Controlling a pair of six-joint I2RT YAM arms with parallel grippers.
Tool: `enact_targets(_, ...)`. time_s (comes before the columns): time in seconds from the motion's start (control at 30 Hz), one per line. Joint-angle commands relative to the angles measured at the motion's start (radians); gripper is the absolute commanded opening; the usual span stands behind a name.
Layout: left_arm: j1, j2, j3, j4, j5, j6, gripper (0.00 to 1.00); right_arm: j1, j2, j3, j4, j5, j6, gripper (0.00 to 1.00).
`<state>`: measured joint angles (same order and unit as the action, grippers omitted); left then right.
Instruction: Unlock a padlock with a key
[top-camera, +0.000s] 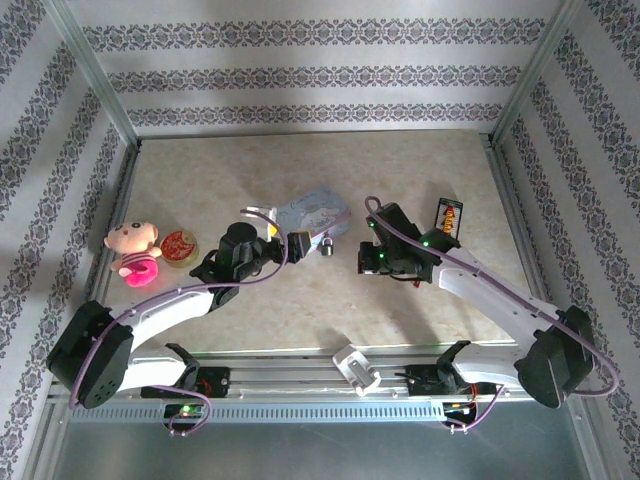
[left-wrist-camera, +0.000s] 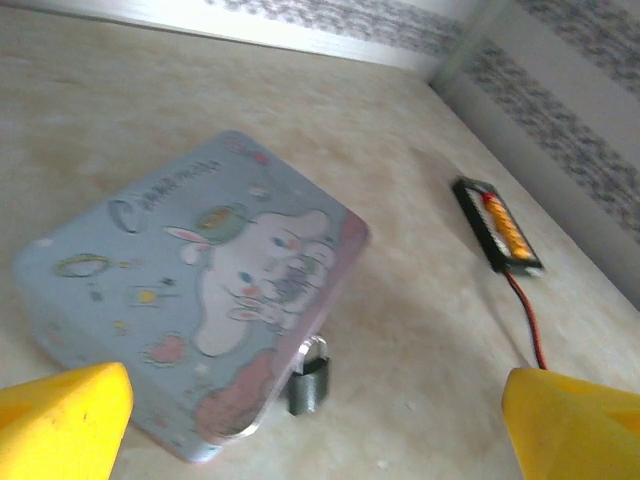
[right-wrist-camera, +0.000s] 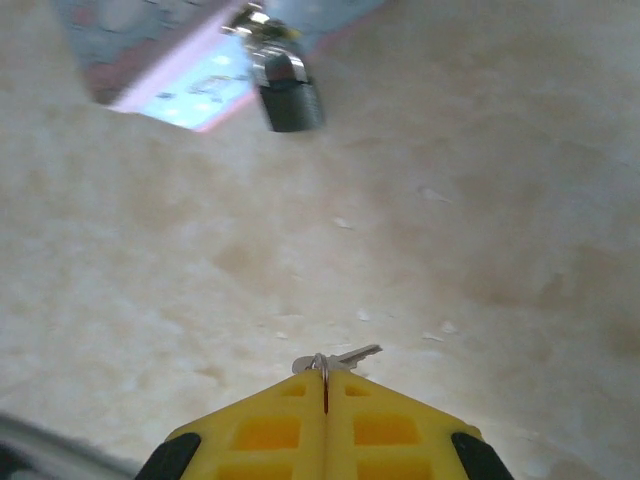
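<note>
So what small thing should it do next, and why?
Probably the left tool, open with the padlock ahead between its fingers, should close on it to steady it. It stands at the edge of the tin box, and the right tool grips the key, pointed at it but apart.

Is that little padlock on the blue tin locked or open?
Locked, it seems: the padlock hangs at the edge of the tin with both ends of its silver loop seated in the body.
</note>
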<state>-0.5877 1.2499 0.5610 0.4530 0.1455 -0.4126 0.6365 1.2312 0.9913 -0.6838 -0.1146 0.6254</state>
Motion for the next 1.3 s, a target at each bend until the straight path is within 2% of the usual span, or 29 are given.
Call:
enact_targets(0.0,0.008,0.002,-0.03,0.177,0.203,0.124,0.95,-0.016,-0.031,0.058,0.015,-0.097,-0.055,0.0)
enact_targets(0.1,0.006,0.028,-0.042,0.238,0.34,0.191,0.93,-0.03,-0.038,0.082,0.022,-0.125,-0.062,0.0)
enact_targets(0.2,0.006,0.066,-0.071,0.361,0.465,0.245,0.84,-0.043,-0.045,0.089,0.047,-0.153,-0.056,0.0)
enact_targets(0.27,0.006,0.099,-0.097,0.479,0.522,0.255,0.78,-0.051,-0.049,0.087,0.07,-0.178,-0.046,0.0)
enact_targets(0.33,0.005,0.143,-0.113,0.588,0.573,0.259,0.77,-0.057,-0.051,0.084,0.092,-0.2,-0.032,0.0)
enact_targets(0.43,-0.007,0.208,-0.103,0.667,0.631,0.271,0.75,-0.061,-0.056,0.078,0.121,-0.222,-0.014,0.0)
enact_targets(0.83,-0.063,0.318,-0.021,0.643,0.608,0.376,0.69,-0.075,-0.083,0.029,0.231,-0.305,0.057,0.0)
enact_targets(1.1,-0.065,0.373,-0.005,0.738,0.54,0.341,0.61,-0.077,-0.093,0.017,0.245,-0.321,0.066,0.0)
enact_targets(1.27,-0.066,0.391,0.005,0.772,0.503,0.315,0.52,-0.077,-0.091,0.009,0.252,-0.327,0.072,0.0)
